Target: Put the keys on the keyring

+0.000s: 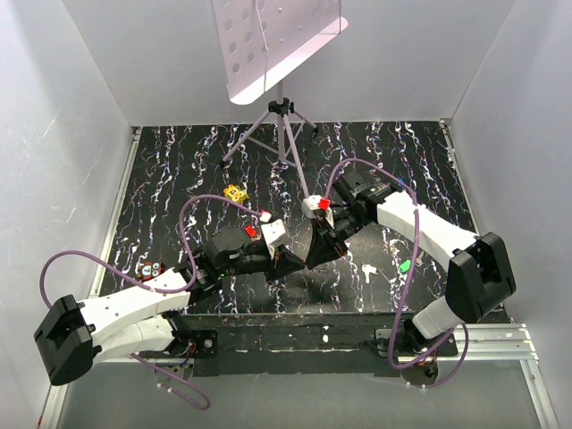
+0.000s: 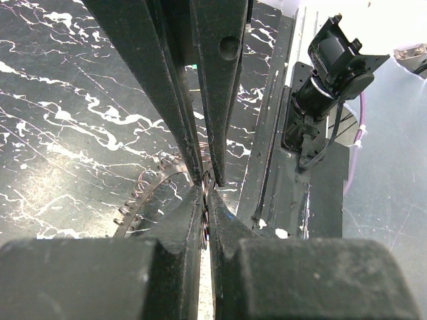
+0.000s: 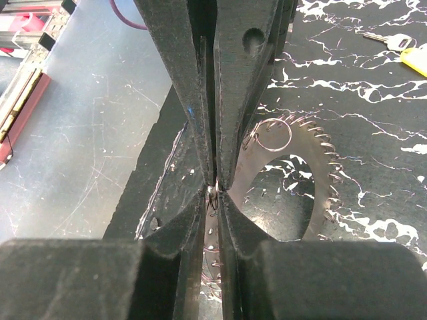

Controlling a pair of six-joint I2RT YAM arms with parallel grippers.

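Note:
The keyring is a flat toothed metal ring. It shows left of my jaws in the left wrist view [image 2: 141, 192] and right of them in the right wrist view [image 3: 303, 140]. My left gripper [image 1: 293, 264] [image 2: 205, 190] and right gripper [image 1: 315, 259] [image 3: 217, 190] meet tip to tip at the table's middle front. Both are shut on the ring's rim. A thin wire loop [image 3: 273, 137] hangs on the ring. A green-headed key [image 1: 405, 265] lies to the right. A key with a red head lies left of the middle, a blue one at the back right. In the top view the grippers hide the ring.
A yellow block [image 1: 235, 192] lies behind the left arm. A silver key [image 3: 385, 39] lies beside a yellow thing at the right wrist view's top right. A tripod stand [image 1: 282, 121] with a perforated white plate [image 1: 273, 40] stands at the back. White walls enclose the table.

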